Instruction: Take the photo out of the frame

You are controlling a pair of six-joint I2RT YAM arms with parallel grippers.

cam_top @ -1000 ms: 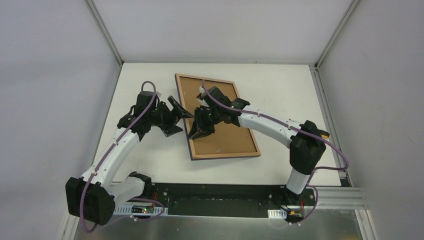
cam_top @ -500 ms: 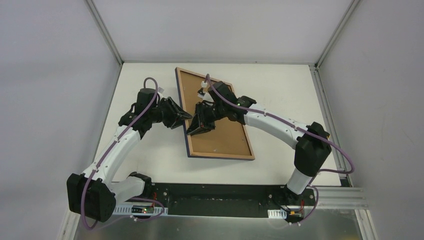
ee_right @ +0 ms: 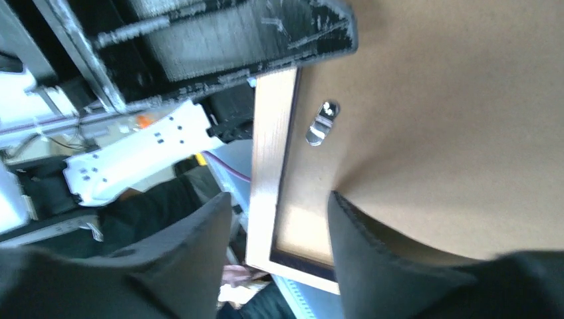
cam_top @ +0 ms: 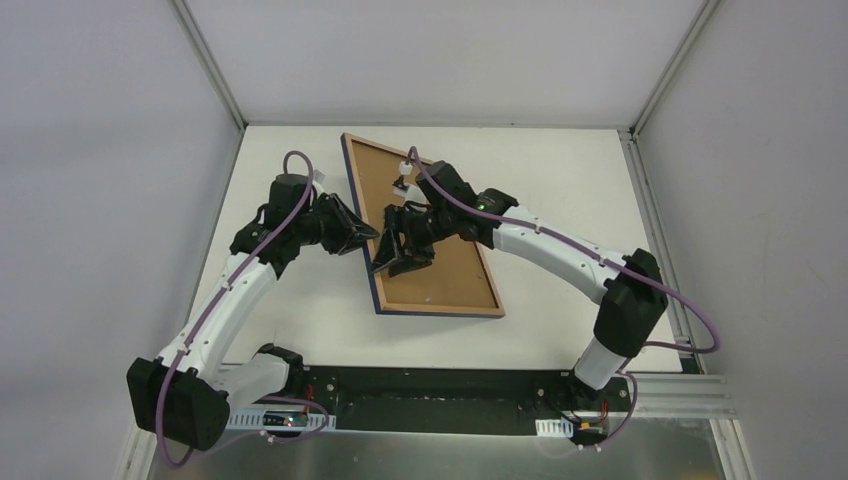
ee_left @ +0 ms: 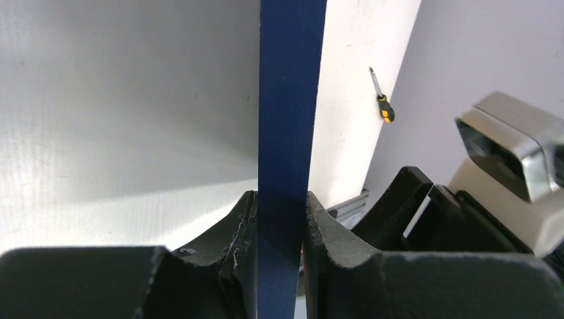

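Two arms work the same side of the frame (cam_top: 440, 311), which is held back-up above the tabletop (cam_top: 560, 200) with its brown backing board (cam_top: 460, 275) facing the overhead camera. The left gripper (ee_left: 282, 199) has its jaws clenched on the frame's dark-blue outer edge, one pad against each face. This is most likely to hold the frame steady while the back is worked. The right gripper (ee_right: 279, 199) hovers over the board just inside the light wood rim (ee_right: 269, 153), its jaws parted and grasping nothing. A small metal turn clip (ee_right: 322, 123) sits on the board just beyond its fingertips, which probably explains the placement, since such clips keep the board seated. Whether this one is turned clear of the rim I cannot tell. The photo is not visible in any view. With the board in the rim, it is presumably underneath, inside the frame, so the clips and board come first.
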